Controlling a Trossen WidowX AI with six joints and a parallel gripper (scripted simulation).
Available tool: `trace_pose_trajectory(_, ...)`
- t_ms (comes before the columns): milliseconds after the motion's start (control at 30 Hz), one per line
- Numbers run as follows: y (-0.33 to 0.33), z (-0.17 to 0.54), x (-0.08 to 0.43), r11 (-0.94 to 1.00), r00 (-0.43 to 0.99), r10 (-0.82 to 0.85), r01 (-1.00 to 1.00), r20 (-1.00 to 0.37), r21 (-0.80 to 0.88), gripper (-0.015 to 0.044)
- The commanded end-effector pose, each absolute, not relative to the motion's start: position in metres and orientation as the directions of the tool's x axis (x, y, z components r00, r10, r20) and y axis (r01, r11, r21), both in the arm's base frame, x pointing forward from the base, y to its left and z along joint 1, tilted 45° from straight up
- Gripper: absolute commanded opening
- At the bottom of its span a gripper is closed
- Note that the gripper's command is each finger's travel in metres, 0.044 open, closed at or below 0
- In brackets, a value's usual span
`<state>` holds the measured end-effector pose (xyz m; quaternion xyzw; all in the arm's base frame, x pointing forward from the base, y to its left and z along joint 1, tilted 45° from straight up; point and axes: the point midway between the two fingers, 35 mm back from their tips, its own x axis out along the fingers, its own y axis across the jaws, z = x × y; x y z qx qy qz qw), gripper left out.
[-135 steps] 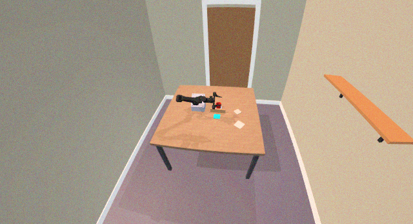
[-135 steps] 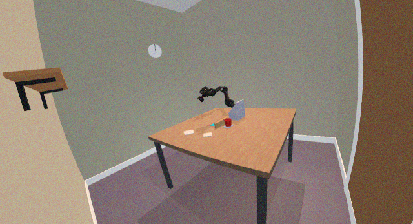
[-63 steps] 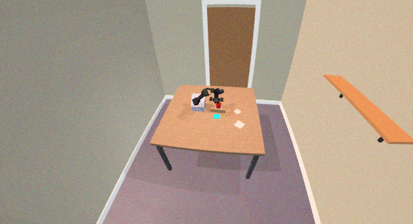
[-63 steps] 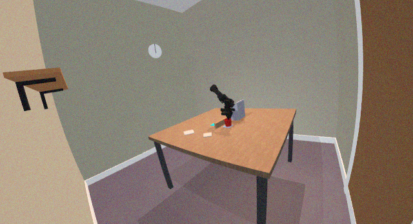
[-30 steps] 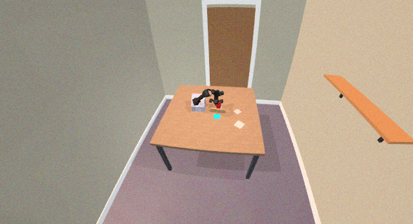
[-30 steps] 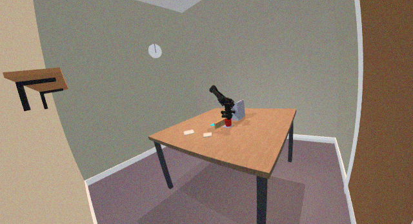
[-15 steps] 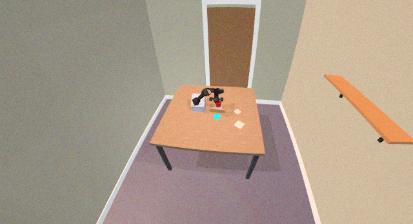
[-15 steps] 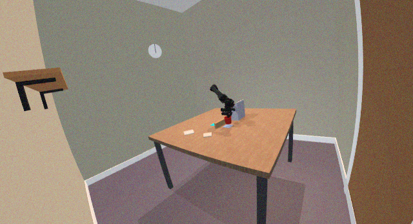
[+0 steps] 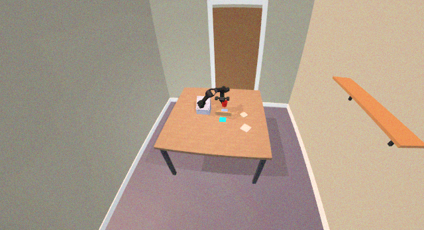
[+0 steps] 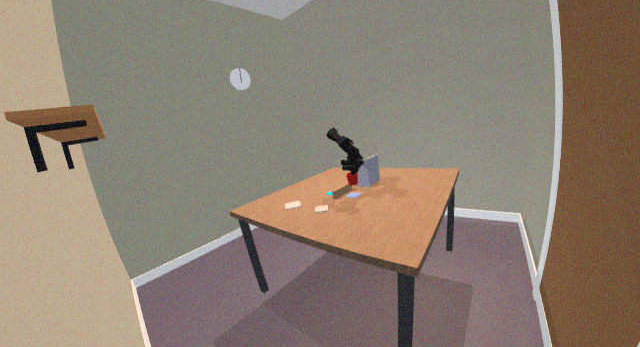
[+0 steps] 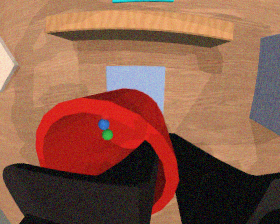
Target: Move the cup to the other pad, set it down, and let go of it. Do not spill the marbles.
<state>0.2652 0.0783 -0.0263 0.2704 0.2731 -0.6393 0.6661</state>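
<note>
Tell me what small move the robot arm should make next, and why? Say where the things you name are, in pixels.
Probably a little more lift, keeping the red cup (image 9: 224, 104) (image 10: 352, 179) (image 11: 86, 150) steady: the pincer (image 9: 224, 101) (image 10: 353, 173) (image 11: 163, 139) holds it raised above the blue pad (image 9: 224, 110) (image 10: 353, 195) (image 11: 136, 80), marbles (image 11: 104, 124) inside, and a wooden bar (image 9: 223, 113) (image 10: 342, 191) (image 11: 141, 27) lies between it and the cyan pad (image 9: 222, 119) (image 10: 329, 193) (image 11: 143, 1).

My arm (image 9: 210, 92) (image 10: 350, 148) is bent at the elbow, raised over the counter (image 9: 199, 134) (image 10: 380, 227). Claw (image 9: 222, 99) (image 10: 353, 167) (image 11: 163, 139) points downward, its fingers closed on the red cup's (image 9: 224, 104) (image 10: 352, 179) (image 11: 76, 145) wall.
</note>
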Motion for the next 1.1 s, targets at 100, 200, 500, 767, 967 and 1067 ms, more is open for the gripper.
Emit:
trace_pose_trajectory(100,0.079,-0.026,0.265,0.036,0.034,-0.704,0.999,-0.71,0.012,0.0)
trace_pose_trajectory(200,0.079,-0.026,0.265,0.036,0.034,-0.704,0.999,-0.71,0.012,0.0)
trace_pose_trajectory(500,0.079,-0.026,0.265,0.036,0.034,-0.704,0.999,-0.71,0.012,0.0)
trace_pose_trajectory(767,0.071,-0.017,0.265,0.034,0.032,-0.703,0.999,-0.71,0.012,0.0)
trace_pose_trajectory(967,0.063,-0.008,0.265,0.031,0.031,-0.703,0.999,-0.711,0.012,0.0)
trace_pose_trajectory(1067,0.059,-0.003,0.265,0.031,0.03,-0.703,0.999,-0.711,0.012,0.0)
